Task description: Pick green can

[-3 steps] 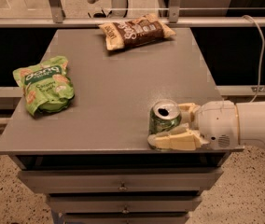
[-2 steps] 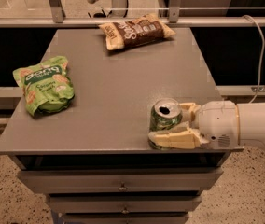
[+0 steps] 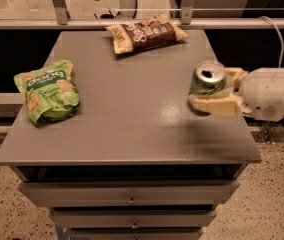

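Note:
The green can point(image 3: 206, 81) is a small pale-green drink can with a silver top and a punched hole. My gripper point(image 3: 217, 93) is shut on it from the right, with one cream finger point(image 3: 213, 105) in front of the can and the other behind it. The can is held upright above the right side of the grey tabletop point(image 3: 127, 109), clear of the surface. The white arm reaches in from the right edge of the view.
A green snack bag point(image 3: 47, 89) lies at the table's left. A brown snack bag point(image 3: 146, 33) lies at the back centre. Drawers point(image 3: 129, 199) sit below the front edge. A metal rail point(image 3: 132, 21) runs behind the table.
The can has been lifted off the tabletop from near the front right edge and now hangs in the gripper above the table. The bags have not moved.

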### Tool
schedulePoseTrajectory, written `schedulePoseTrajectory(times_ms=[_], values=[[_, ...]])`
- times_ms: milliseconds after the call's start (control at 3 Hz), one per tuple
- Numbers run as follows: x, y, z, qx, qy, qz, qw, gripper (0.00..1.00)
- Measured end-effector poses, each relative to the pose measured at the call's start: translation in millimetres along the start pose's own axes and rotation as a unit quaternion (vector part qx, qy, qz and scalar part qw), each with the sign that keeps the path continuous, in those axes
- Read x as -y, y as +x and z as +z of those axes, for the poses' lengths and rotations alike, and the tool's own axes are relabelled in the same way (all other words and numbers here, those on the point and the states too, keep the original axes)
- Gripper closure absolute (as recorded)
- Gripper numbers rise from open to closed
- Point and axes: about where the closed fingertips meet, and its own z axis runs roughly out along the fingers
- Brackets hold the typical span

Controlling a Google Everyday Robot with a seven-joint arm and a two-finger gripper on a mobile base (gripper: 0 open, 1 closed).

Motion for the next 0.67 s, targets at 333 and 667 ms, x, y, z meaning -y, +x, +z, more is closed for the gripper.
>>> schedulePoseTrajectory(times_ms=[333,667], values=[[32.7,-18.9,-24.7,0.003,0.034,-0.034,0.9989,1.0],[35.2,-24.1,-26.5,0.005,0.037,-0.038,0.9986,1.0]])
